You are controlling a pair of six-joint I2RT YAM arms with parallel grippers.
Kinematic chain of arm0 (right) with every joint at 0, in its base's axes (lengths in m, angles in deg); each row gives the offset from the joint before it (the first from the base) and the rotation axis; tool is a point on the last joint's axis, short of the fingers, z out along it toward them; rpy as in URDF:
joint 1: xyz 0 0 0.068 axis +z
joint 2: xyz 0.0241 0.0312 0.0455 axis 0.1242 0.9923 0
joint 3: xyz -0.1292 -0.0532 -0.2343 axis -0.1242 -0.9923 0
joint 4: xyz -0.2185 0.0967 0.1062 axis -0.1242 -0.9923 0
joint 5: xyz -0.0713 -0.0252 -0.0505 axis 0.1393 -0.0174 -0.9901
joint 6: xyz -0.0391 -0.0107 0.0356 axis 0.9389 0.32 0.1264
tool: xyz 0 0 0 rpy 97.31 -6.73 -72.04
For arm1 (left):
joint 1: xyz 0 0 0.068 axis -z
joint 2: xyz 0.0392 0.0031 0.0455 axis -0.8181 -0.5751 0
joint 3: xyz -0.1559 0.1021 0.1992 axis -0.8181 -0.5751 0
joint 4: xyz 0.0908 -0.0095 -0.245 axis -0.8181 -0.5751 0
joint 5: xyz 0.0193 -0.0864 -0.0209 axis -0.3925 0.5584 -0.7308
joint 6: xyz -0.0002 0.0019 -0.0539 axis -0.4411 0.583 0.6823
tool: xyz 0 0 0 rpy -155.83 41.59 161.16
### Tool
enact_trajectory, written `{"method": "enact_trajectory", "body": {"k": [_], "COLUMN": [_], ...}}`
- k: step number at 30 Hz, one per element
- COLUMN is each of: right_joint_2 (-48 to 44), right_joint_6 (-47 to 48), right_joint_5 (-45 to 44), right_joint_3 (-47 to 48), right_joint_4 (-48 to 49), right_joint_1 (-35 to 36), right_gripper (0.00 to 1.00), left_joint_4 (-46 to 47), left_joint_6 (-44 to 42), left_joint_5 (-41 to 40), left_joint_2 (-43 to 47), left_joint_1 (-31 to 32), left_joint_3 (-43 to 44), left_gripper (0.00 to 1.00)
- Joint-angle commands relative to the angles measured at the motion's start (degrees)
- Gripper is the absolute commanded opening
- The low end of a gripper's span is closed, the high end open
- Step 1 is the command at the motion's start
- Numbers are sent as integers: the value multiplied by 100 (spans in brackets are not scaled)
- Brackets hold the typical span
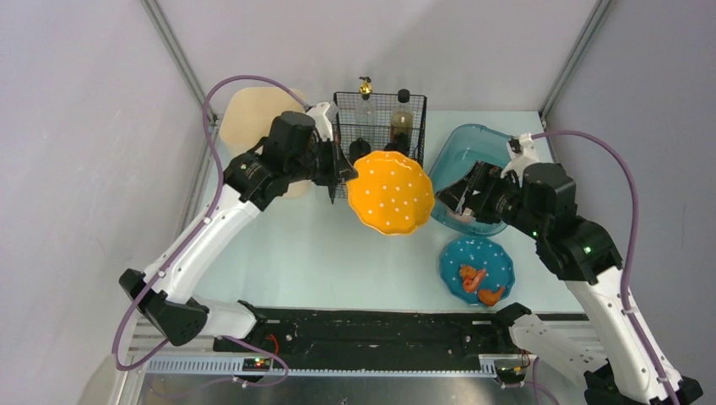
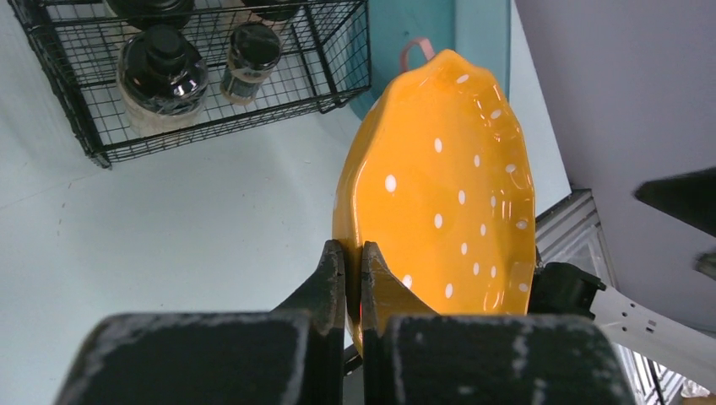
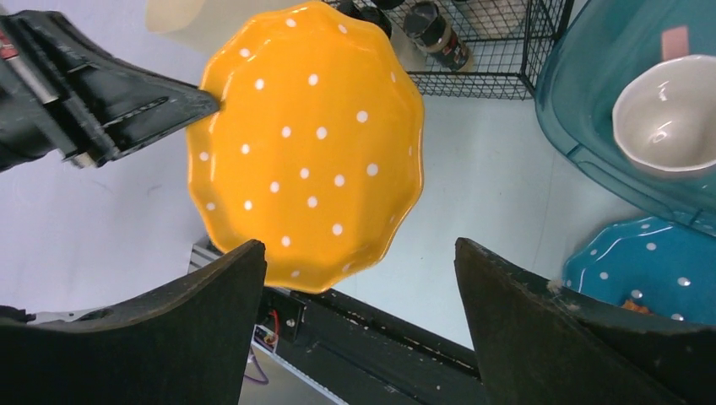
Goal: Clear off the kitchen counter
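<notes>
A pale mint-blue bench (image 1: 321, 245) fills the middle of the top view, with a black rail (image 1: 380, 325) along its near edge, plain grey walls on three sides, and metal frame posts in the far corners. Above the bench, the left tool (image 2: 353, 253) is clamped on the rim of an orange plate (image 1: 391, 193) with white dots, holding it clear of the surface in front of a black wire basket (image 1: 380, 126) of bottles. A translucent teal tub (image 1: 473, 143) sits to the right at the back, a blue dotted plate (image 1: 477, 268) with orange food scraps lies nearer the rail, and a beige board (image 1: 253, 118) lies at the far left. The right tool (image 3: 359, 245) has its jaws spread wide and grips nothing. Only the right wrist view shows clearly a white cup (image 3: 667, 114) inside the tub. The left wrist view shows the jaws pinching the plate edge. Any print on the bottles is too blurred to read.
</notes>
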Motion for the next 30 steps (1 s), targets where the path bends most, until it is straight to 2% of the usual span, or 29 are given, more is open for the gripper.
{"method": "enact_trajectory", "body": {"k": [1,14,21,30], "right_joint_2": [149,370,169,-43], "right_joint_6": [-209,-211,-447,-593], "right_joint_5": [190,353,694,1062], "right_joint_3": [-201,-707,-1080,-1420], "right_joint_4": [538,1033,1487,1931], "right_joint_1": [28,20,29,23], "right_gripper": [85,78,70,53], "left_joint_4": [1126,1215,1216,1270], "left_joint_6": [459,432,395,416], "left_joint_5": [580,884,1018,1318], "left_joint_2": [581,828,878,880], "left_joint_1": [145,259,262,266], "left_joint_3": [144,8,5,15], "left_gripper": [0,0,0,0]}}
